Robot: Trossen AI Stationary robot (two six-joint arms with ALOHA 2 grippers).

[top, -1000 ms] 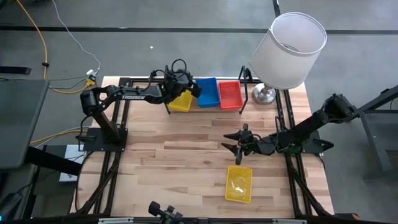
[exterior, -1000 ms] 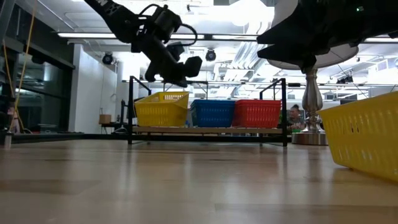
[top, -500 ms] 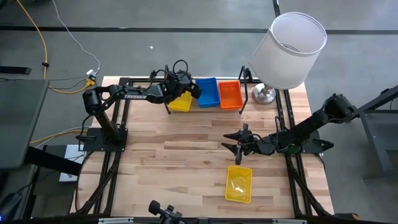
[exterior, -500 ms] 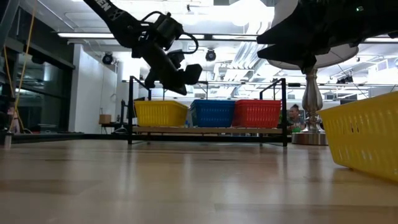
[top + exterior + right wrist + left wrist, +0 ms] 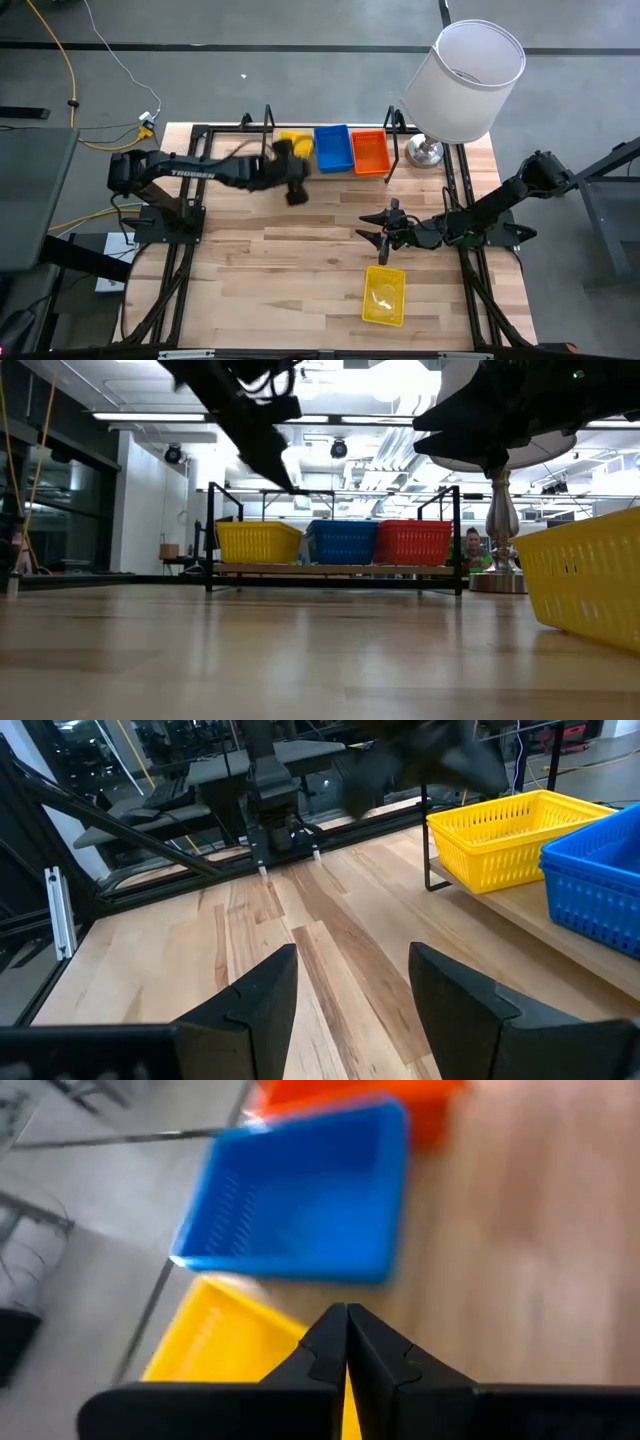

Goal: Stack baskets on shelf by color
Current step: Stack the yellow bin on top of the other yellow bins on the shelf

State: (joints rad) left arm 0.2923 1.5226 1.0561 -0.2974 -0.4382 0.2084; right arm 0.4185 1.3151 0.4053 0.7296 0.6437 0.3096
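The left arm reaches across the wooden desk from its base at the left edge, its left hand empty with both fingers pressed together, hanging just in front of the low light-wood shelf in a black wire frame, near the yellow end. The right arm stretches in from the right edge, and its right hand hovers low over the middle of the desk with fingers partly open and nothing between them. On the shelf sit a yellow plastic mesh basket, a blue plastic mesh basket and a red plastic mesh basket, side by side in that order from left to right. A second yellow mesh basket lies alone on the desk toward the front edge, just in front of the right hand. The low view shows the three shelf baskets standing level in a row, which the overhead view cannot confirm, and the lone basket looms large at its right edge. The left wrist view looks down into the blue basket. A table lamp with a white drum shade stands at the far right corner, its shade covering part of the desk beside the shelf.
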